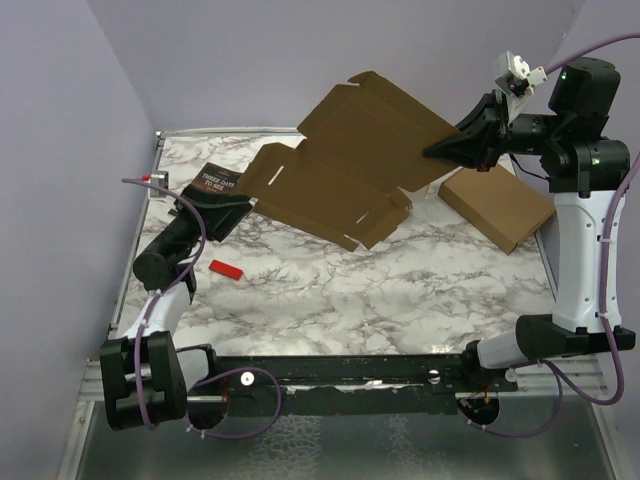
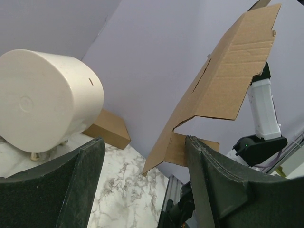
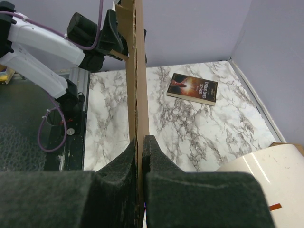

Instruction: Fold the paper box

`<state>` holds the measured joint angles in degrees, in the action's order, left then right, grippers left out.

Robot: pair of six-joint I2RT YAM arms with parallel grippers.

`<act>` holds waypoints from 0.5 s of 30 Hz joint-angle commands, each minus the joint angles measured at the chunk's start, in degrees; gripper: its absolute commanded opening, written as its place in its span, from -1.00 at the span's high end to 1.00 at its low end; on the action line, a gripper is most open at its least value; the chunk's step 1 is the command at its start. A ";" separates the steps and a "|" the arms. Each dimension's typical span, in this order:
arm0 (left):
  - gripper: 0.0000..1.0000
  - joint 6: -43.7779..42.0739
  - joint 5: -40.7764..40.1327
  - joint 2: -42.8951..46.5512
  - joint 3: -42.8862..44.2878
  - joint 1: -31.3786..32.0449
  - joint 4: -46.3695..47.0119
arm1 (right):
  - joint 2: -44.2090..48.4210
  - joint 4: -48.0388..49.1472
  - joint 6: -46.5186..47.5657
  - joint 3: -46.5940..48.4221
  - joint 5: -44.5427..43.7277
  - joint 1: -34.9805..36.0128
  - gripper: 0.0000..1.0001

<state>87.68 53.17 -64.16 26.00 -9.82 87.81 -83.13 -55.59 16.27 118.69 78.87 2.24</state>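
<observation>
Top external view: the paper box (image 1: 350,170) is an unfolded die-cut sheet held clear of the marble table (image 1: 400,300), tilted, with its low corner hanging above the tabletop and its high edge toward the back wall. No flap is folded up and no tab is seated in a slot, so it forms no enclosure and contains nothing. The right gripper (image 1: 440,150) is clamped on the sheet's right edge; the right wrist view shows both pads pressed flat against the cardboard, which runs edge-on away from the camera. This raised hold probably serves to present the free side of the sheet to the other arm. The left gripper (image 1: 215,215) is raised at the left of the table, above the book (image 1: 212,183), with its jaws spread and nothing between them — the left wrist view shows the sheet well apart and above. The book lies flat on the table, outside any container. A larger brown cardboard box (image 1: 500,205) rests on the table at the right, beneath the right arm; it appears closed and its contents cannot be seen. A small red object (image 1: 226,268) lies near the left arm.
</observation>
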 commanded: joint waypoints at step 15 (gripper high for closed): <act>-0.16 -1.99 3.13 -0.53 0.54 3.74 14.67 | 0.01 1.96 -1.22 -0.02 1.18 -0.39 0.98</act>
<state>86.76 55.29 -64.25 26.00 -6.98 87.85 -83.15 -55.57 16.25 118.69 78.91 2.13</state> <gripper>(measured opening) 0.614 0.016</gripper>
